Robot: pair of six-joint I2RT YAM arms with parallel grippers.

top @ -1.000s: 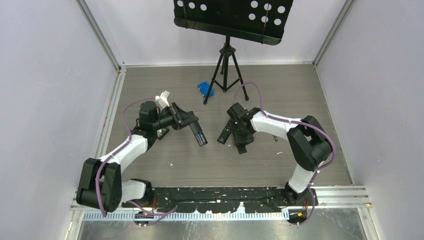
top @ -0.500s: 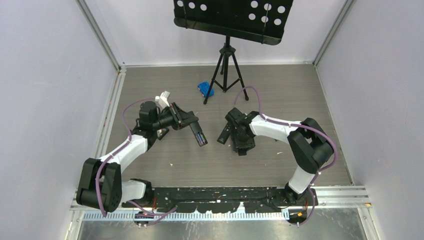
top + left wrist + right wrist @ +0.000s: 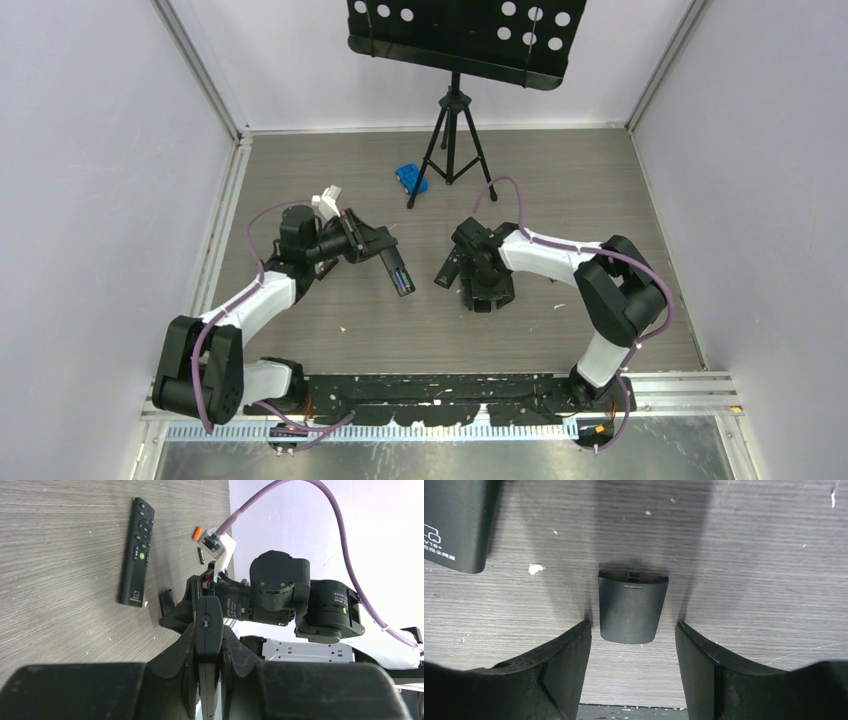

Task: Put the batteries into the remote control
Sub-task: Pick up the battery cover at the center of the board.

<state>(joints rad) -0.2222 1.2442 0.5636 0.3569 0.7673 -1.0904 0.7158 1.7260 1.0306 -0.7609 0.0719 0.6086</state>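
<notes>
My left gripper (image 3: pixel 372 244) is shut on the remote control (image 3: pixel 397 270), a slim black bar held above the table. Coloured batteries show in its open compartment near the free end. In the left wrist view the remote control (image 3: pixel 208 625) stands end-on, clamped between the pads. An orange battery (image 3: pixel 197 533) and a dark green battery (image 3: pixel 200 555) lie loose on the table beyond it. My right gripper (image 3: pixel 632 627) is open, low over the table. A small black battery cover (image 3: pixel 632 607) lies flat between its fingertips, touching neither. From above, the right gripper (image 3: pixel 480 290) hides all but the end of the cover.
A second black remote with pale buttons (image 3: pixel 450 268) lies just left of the right gripper, its corner (image 3: pixel 456 525) close to my right fingers. A tripod stand (image 3: pixel 455 140) and a small blue object (image 3: pixel 411 178) sit at the back.
The right gripper's jaws have spread wider, and its wrist has shifted slightly toward the front of the table. The left arm with the remote control has barely moved.
</notes>
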